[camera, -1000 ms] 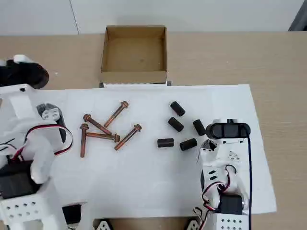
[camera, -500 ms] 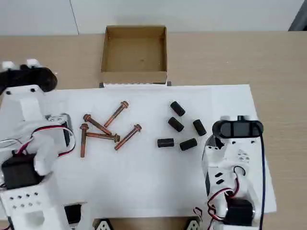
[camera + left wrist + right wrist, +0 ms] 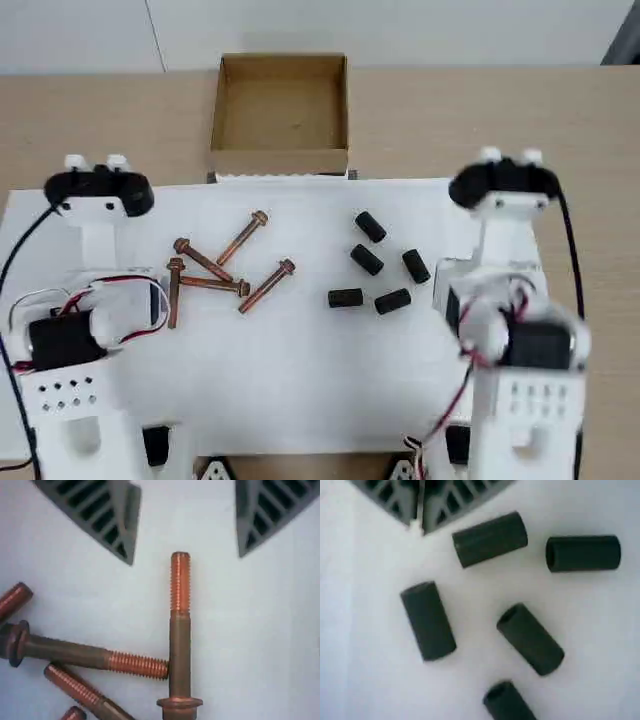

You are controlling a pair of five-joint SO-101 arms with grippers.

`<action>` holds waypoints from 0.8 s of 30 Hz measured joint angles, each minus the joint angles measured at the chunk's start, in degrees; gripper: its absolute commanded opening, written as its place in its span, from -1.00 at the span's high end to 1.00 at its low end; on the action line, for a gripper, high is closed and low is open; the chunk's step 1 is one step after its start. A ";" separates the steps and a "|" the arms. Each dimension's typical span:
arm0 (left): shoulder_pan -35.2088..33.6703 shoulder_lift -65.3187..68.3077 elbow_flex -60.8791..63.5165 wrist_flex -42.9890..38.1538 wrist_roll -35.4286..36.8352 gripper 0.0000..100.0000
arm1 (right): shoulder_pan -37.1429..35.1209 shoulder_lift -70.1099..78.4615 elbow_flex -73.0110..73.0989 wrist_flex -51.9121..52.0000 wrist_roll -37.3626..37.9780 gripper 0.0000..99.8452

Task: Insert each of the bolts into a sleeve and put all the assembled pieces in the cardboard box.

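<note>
My left hand (image 3: 185,558) hangs released, spread wide over the bolt (image 3: 180,630) at the pile's edge, nine o'clock on the tabletop (image 3: 450,120), and because a neighbouring bolt (image 3: 90,655) touches its shank, clenching could drag both or skew my grip.

Left arm (image 3: 90,310): stands at the left side, folded low, with its wrist extended forward. The left camera housing (image 3: 98,190) sits black at the far end, and red and black leads loop beside the upper joint.

Left gripper (image 3: 185,559): pointed straight down, its ribbed grey fingers (image 3: 107,517) spread wide apart.

Right arm (image 3: 510,330): same pose on the right side, with the right camera housing (image 3: 503,185) foremost.

Right gripper (image 3: 418,527): pointed down, its fingers (image 3: 460,497) drawn together at the tips.
</note>
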 measured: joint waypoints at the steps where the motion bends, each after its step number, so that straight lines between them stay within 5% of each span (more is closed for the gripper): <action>1: 0.00 0.00 0.18 0.00 -0.09 0.74 | 0.00 3.78 -2.55 2.37 0.09 0.99; 6: 0.00 0.18 0.35 0.00 -0.62 0.73 | -0.09 20.22 -14.24 10.20 1.05 0.99; 18: 0.00 0.18 0.35 0.00 -5.27 0.73 | -9.23 40.88 -29.71 14.24 18.29 0.99; 24: 0.00 0.18 0.62 0.00 -6.42 0.73 | -9.93 48.35 -29.98 13.01 22.86 0.79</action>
